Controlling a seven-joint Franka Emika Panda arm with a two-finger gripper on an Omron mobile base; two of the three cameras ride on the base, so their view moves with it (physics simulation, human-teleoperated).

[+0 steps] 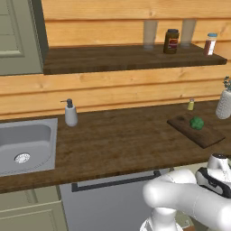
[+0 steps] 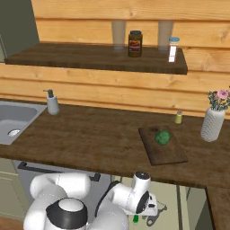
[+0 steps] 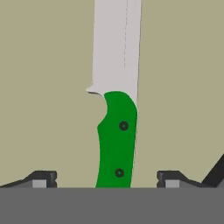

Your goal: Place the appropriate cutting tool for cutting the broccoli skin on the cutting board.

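Observation:
The cutting tool (image 3: 116, 140) lies on a pale beige surface, green handle toward me and pale blade pointing to the top of the hand view. My gripper (image 3: 107, 178) is open, one fingertip on each side of the handle end, with a gap on both sides. In the right base view the arm reaches down below the counter's front edge, where a bit of the green handle (image 2: 134, 219) shows under the hand. The broccoli (image 2: 162, 137) (image 1: 196, 122) sits on the dark cutting board (image 2: 168, 155) (image 1: 205, 135) on the counter, right of centre.
A grey scissor-like tool (image 2: 155, 219) lies just right of the green handle. A small yellow-green bottle (image 2: 179, 117) and a white vase (image 2: 212, 125) stand behind and right of the board. A soap dispenser (image 2: 52, 103) and sink (image 1: 27, 144) are at the left.

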